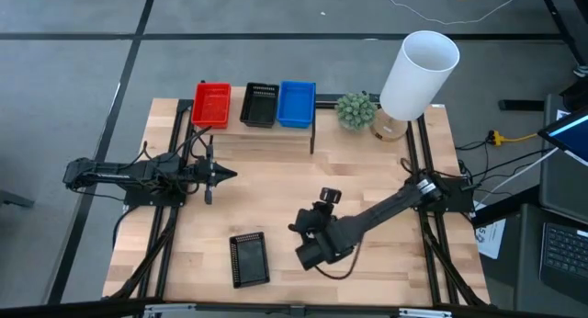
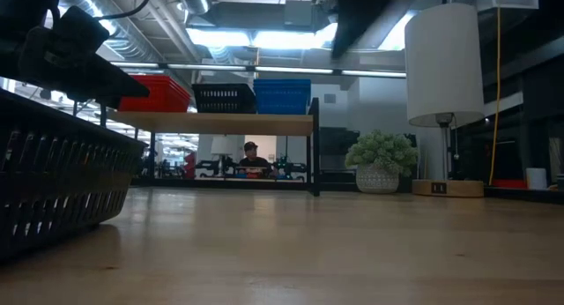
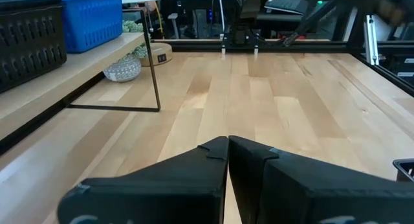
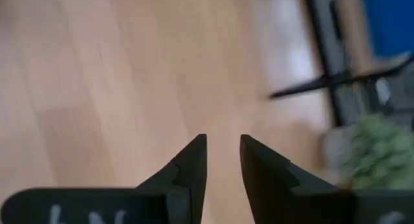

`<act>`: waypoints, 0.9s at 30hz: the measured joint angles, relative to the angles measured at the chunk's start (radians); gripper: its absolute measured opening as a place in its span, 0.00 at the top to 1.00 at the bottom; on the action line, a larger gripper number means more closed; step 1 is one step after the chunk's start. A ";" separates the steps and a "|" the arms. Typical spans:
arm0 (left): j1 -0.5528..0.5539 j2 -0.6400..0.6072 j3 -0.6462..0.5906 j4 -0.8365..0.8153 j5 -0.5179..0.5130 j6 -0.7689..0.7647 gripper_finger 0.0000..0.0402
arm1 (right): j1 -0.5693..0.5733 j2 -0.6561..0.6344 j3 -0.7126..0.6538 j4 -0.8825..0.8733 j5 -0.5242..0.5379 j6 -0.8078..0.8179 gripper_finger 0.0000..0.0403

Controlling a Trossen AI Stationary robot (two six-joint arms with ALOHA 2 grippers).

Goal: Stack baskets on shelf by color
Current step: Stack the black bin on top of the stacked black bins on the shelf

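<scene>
The shelf [image 1: 276, 132] stands along the table's far edge. On its plank sit a red basket [image 1: 211, 105], a black basket [image 1: 259, 105] and a blue basket [image 1: 297, 105], side by side; how many are stacked in each, I cannot tell. Another black basket [image 1: 249, 259] lies on the table near the near edge, and it looms large in the low view [image 2: 53, 186]. My left gripper [image 1: 230, 175] hovers shut over the table's left part, pointing right [image 3: 228, 143]. My right gripper [image 1: 327, 198] is above the table's middle, narrowly open [image 4: 223, 143], and holds nothing.
A white-shaded lamp [image 1: 418, 74] and a small potted plant [image 1: 356, 109] stand at the far right corner, beside the shelf. Black frame rails run along the table's left and right sides. A person [image 2: 251, 155] shows far behind the shelf. Bare wood lies between the arms.
</scene>
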 joint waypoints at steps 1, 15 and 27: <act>0.000 0.000 0.000 0.003 0.000 0.000 0.99 | -0.004 0.000 -0.054 0.035 -0.012 0.021 0.77; 0.000 0.000 0.000 0.001 0.000 0.000 0.99 | -0.196 -0.509 -0.907 0.739 -0.430 0.025 0.77; 0.000 0.000 0.000 0.001 0.000 0.000 0.99 | -0.227 -1.002 -1.622 1.570 -0.385 -0.196 0.77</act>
